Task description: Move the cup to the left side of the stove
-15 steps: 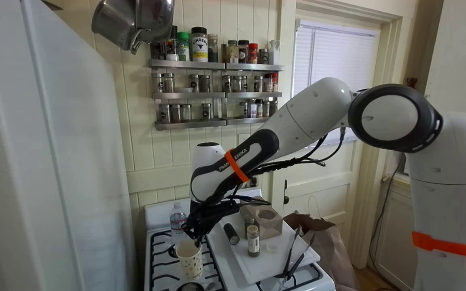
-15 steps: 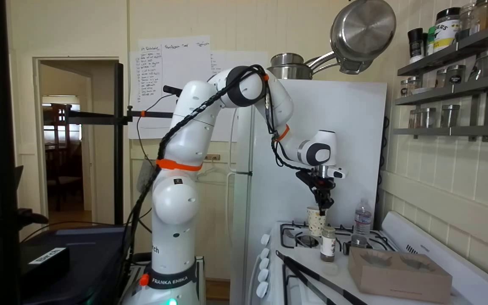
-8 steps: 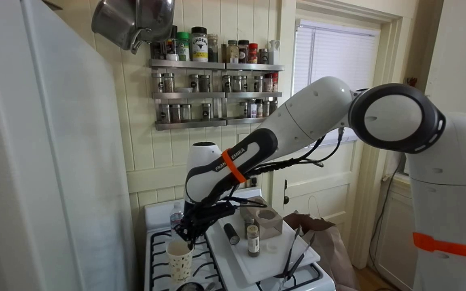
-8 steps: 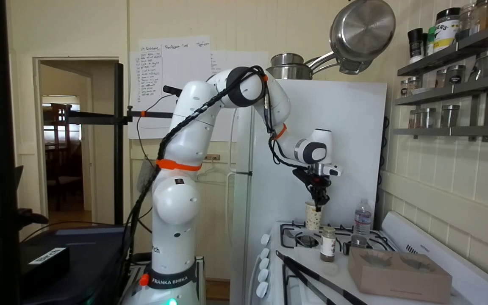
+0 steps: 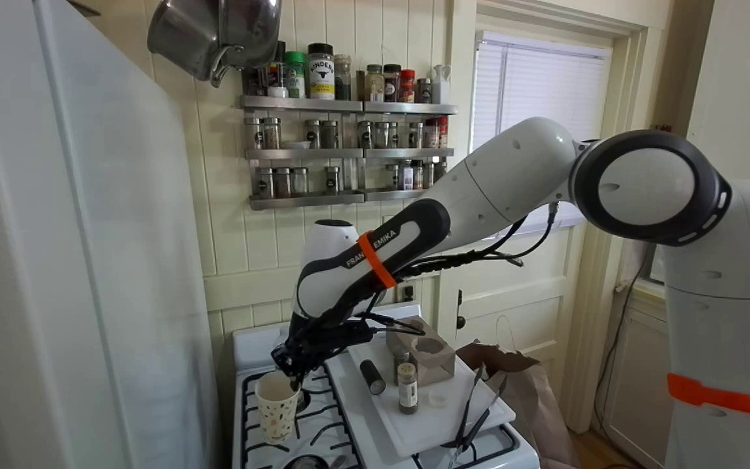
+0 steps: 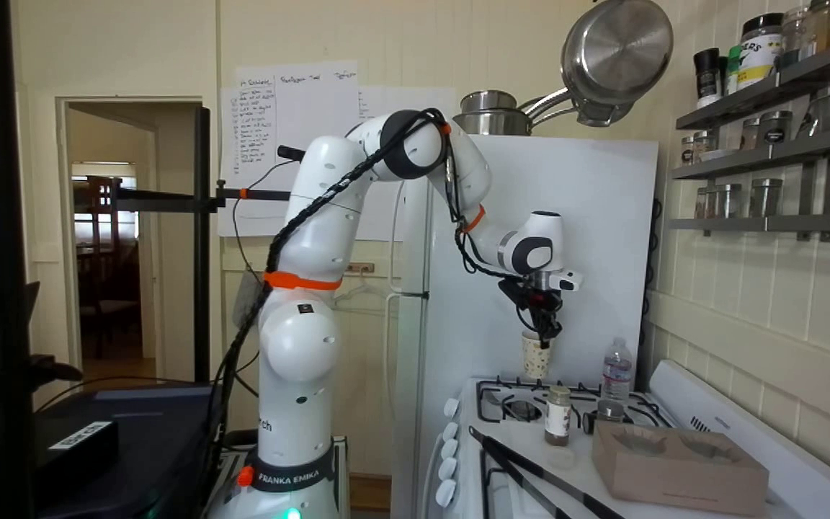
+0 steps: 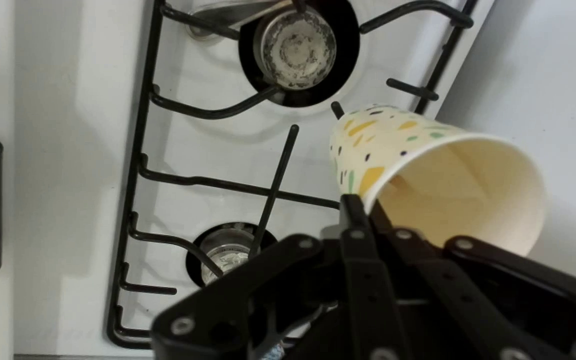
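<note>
broadly, the white fridge [image 6: 588,216] is the biggest thing here, standing alongside the stove [image 5: 367,423]. the white arm [image 5: 518,169] bends over that stove, wrist pointing down. on the stove top lies a white board [image 5: 430,430], next to the black grate [image 7: 238,187] nearest the fridge. a brown cardboard box [image 6: 674,472] with openings in its top sits toward the back of the board, and dark tongs [image 6: 548,475] lie near it, their two arms spread. a clear water bottle [image 6: 617,371] stands upright at the back of the stove. the claw [image 7: 365,207] is narrow, its fingertips [image 7: 350,202] pinching the rim of the cup [image 7: 383,145] between them. that cup, cream with yellow, green and dark flecks, hangs mouth up over the fridge-side grate in both exterior views, its base raised off the bars. a black cylinder [image 5: 372,376] lies on its side on the board, and near it stands a small jar [image 5: 407,391], its label too small to read.
</note>
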You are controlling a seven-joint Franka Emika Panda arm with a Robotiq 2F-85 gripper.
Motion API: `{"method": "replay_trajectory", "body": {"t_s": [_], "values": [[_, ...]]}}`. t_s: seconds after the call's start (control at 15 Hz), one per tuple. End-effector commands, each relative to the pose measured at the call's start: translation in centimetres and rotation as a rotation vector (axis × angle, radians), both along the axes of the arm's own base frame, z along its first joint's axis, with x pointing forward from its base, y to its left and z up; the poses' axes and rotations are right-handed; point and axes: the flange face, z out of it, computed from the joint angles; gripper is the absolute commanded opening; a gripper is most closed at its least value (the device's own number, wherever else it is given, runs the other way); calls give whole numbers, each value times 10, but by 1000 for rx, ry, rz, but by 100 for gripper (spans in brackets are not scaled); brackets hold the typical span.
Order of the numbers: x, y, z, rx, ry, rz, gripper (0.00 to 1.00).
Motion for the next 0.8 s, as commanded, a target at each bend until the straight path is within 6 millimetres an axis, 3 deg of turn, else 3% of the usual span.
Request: {"method": "replay_trajectory", "body": {"t_s": [0.0,0.73], "values": [[-17,-4,2,-53,10,-34,1],[-19,-22,-12,-72,65,-102,1]]}}
